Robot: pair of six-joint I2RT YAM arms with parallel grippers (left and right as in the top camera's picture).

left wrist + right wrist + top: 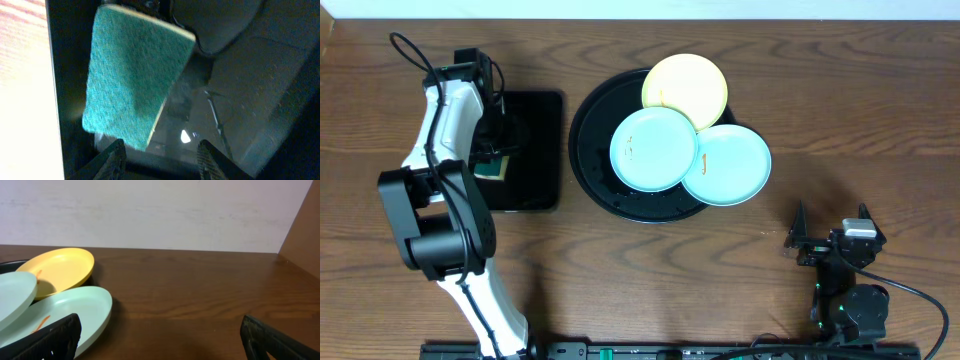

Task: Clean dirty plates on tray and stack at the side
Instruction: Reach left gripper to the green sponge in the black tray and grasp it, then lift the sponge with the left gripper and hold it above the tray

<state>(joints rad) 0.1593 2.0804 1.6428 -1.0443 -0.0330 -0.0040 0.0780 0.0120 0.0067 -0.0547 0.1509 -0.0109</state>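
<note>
Nearest the lens is your left gripper (161, 162), its two fingers spread apart and holding nothing, poised over the green sponge (135, 75). The sponge lies on the small rectangular tray (535, 150) toward the counter's left edge, so the step in hand looks like picking it up. Come down with the fingers straddling its narrow width, close on the long sides and lift straight, so the glossy tray beneath doesn't slide.

Moving right, the round black tray (588, 130) sits mid-counter near the far edge with the three plates (653, 148) overlapping on it. The yellow one is farthest back, one mint lies on top at the centre, and the other mint hangs over the rim on the right. Orange smears show on them.

Toward the near right corner, your right gripper (160, 347) rests wide open and empty, well apart from the plates.
</note>
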